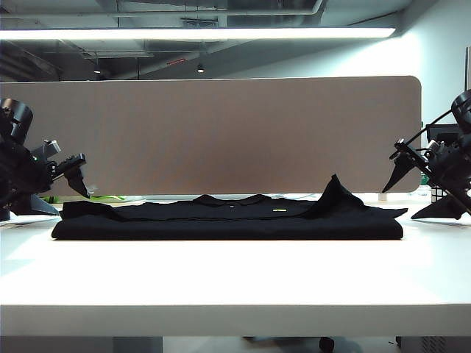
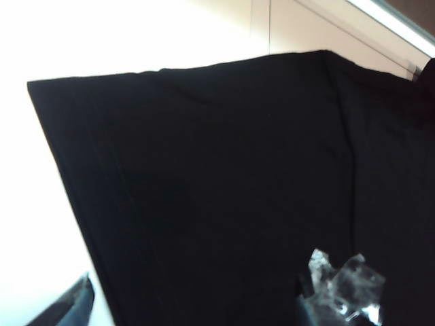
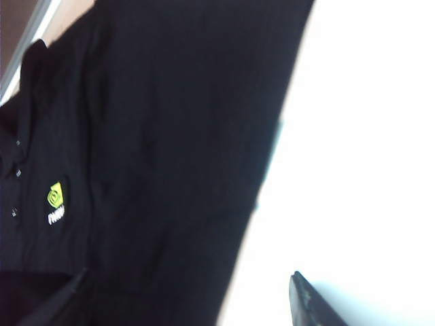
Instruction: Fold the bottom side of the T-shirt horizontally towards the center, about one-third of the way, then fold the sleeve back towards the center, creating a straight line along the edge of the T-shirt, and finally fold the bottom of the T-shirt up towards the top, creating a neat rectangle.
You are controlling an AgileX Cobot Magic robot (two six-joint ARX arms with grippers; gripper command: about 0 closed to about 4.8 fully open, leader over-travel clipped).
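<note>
Exterior view: the T-shirt [image 1: 228,219] lies flat across the white bench [image 1: 235,279], a long low black band w/ its near edge folded straight. Collar sits at the shirt's far-side middle, a tiny yellow-green mark just to the right of it. One bit of fabric sticks up in a peak near the shirt's right end. A beige divider panel [image 1: 213,132] stands behind the shirt. Left hand [image 1: 79,180] hangs above the bench just off the shirt's left end, not touching fabric; its fingers look spread. Right hand [image 1: 416,193] hangs off the shirt's right end, also clear of the cloth, dark fingers pointing down and apart.

Left wrist view: T-shirt [image 2: 231,190] fills most of the frame, smooth black cloth w/ a straight edge and a corner lying on the bright bench [image 2: 41,224]. Left hand [image 2: 204,305]: one dark fingertip shows over the bench beside the shirt edge, the other, w/ a clear shiny pad, over the cloth. Wide gap between them, nothing gripped.

Right wrist view: T-shirt [image 3: 156,163] again, w/ collar buttons and the yellow-green logo [image 3: 56,197] w/ white lettering under it. Shirt edge runs diagonally against the bench [image 3: 360,149]. Right hand [image 3: 187,299]: one fingertip over the cloth, the other over bare bench; spread apart, holding nothing.
</note>
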